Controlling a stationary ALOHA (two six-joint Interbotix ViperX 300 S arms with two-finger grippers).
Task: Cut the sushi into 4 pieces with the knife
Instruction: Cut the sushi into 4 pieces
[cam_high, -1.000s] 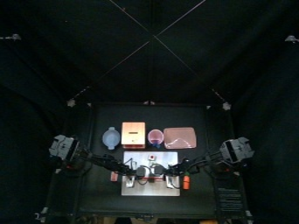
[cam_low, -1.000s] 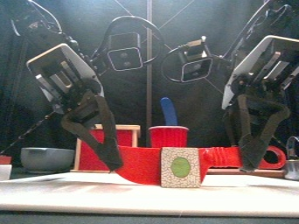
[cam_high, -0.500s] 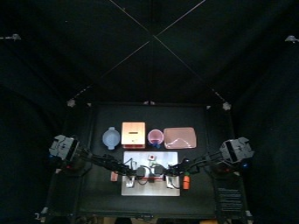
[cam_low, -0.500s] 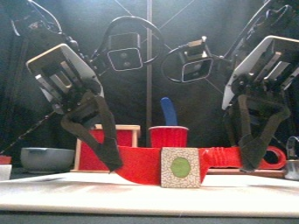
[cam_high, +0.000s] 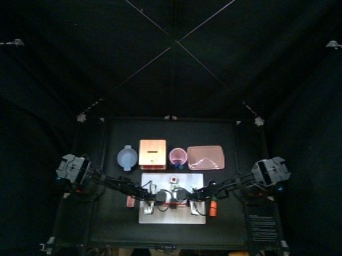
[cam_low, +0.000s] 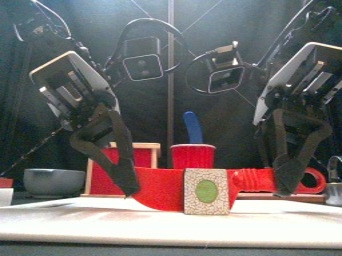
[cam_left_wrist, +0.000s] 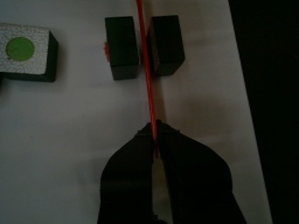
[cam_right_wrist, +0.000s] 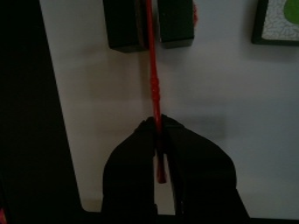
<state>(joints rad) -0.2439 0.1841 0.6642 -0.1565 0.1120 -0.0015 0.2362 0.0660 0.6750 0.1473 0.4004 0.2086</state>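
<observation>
In the front view both grippers hold the red toy knife (cam_low: 163, 184) level just above the white cutting board (cam_low: 80, 222). My left gripper (cam_low: 128, 186) is shut on one end and my right gripper (cam_low: 289, 186) on the other. One sushi piece (cam_low: 207, 192) with a green centre stands on the board in front of the blade. In the left wrist view the blade (cam_left_wrist: 146, 79) runs between two dark sushi blocks (cam_left_wrist: 121, 48) (cam_left_wrist: 167, 44), with the single piece (cam_left_wrist: 26, 54) off to the side. The right wrist view shows the blade (cam_right_wrist: 149, 79) in the same gap.
Behind the board stand a blue-grey bowl (cam_high: 127, 156), a wooden box with a red front (cam_high: 154, 154), a red cup (cam_low: 195, 156) holding a blue knife (cam_low: 190, 126), and the pink tray (cam_high: 206, 156). Bare white board (cam_left_wrist: 70, 122) lies beside the blocks.
</observation>
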